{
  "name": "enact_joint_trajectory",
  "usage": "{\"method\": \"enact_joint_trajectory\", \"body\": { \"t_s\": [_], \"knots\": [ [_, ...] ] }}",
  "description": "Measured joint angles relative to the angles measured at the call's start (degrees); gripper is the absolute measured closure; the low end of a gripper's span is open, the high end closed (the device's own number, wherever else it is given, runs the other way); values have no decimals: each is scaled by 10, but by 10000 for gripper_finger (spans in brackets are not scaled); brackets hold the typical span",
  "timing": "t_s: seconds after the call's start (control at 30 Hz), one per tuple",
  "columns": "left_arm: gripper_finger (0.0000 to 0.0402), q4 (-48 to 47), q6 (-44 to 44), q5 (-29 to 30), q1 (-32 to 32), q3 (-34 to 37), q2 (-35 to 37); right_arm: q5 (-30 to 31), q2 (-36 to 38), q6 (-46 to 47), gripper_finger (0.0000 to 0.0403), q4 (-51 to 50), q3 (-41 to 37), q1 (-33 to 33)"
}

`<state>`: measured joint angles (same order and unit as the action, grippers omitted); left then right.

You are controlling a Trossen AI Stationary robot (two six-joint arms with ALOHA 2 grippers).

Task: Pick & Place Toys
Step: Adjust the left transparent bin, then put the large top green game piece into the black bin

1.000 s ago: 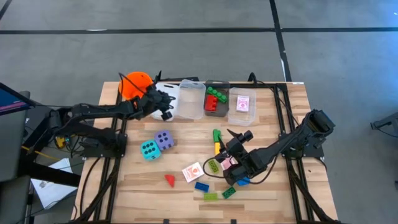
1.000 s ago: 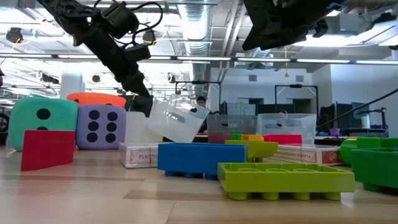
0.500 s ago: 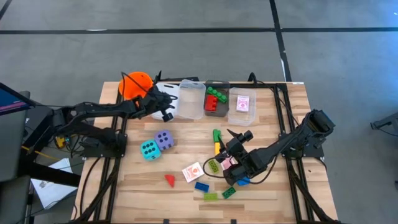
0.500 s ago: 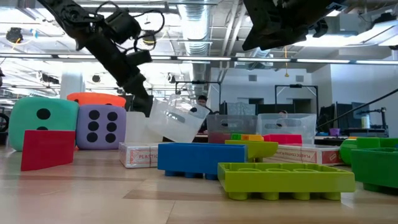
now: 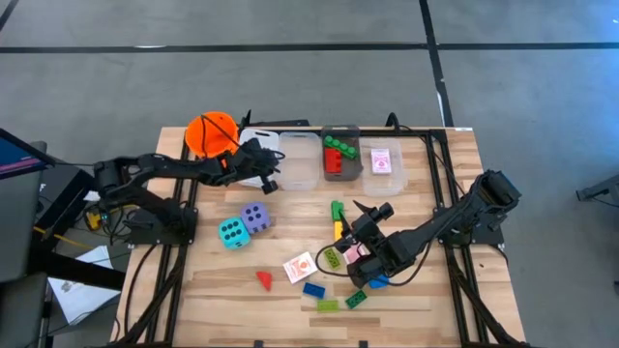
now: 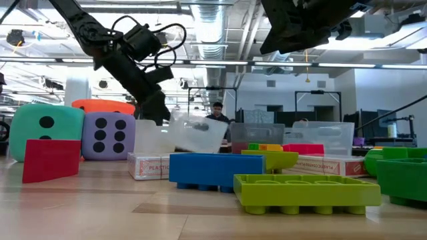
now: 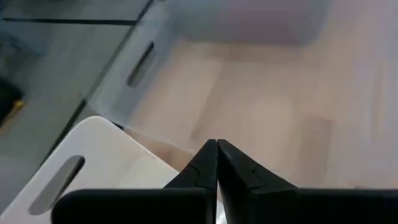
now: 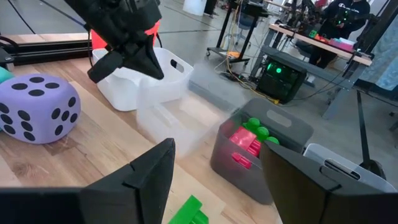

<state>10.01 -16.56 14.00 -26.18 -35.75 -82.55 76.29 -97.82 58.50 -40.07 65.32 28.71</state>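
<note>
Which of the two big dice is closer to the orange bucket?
The purple die. It sits farther up the table toward the orange bucket, while the teal die lies beside it, nearer the table's front edge.

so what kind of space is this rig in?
Looks like a robotics lab or workshop. Behind the wooden table the low view shows exposed ceiling ducts and rows of benches; the right wrist view shows a workbench with electronics and cabling. A person sits in the background.

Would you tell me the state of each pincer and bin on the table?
Left pincer: shut, beside the clear bin.
Right pincer: open, holding nothing.
Clear bin: upright, empty.
Grey bin: holds red and green bricks.
Card bin: holds a red-backed card pack.
</note>
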Motion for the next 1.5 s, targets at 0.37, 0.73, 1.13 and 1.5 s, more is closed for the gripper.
{"method": "enact_joint_trajectory", "body": {
  "t_s": [0.37, 0.73, 1.13, 1.5],
  "knots": [
    [399, -2, 65, -122, 14, 0, 92, -2, 0, 0, 171, -2, 0, 1],
    [388, 15, 76, -376, 164, 0, 123, -15, 0, -4, 170, -2, 0, 1],
    [281, 273, -20, -378, 224, 0, -41, -30, 0, -1, 170, -2, 0, 6],
    [167, 511, -162, -256, 212, -11, -145, -64, 1, 179, 171, -54, 1, 32]
  ]
}}
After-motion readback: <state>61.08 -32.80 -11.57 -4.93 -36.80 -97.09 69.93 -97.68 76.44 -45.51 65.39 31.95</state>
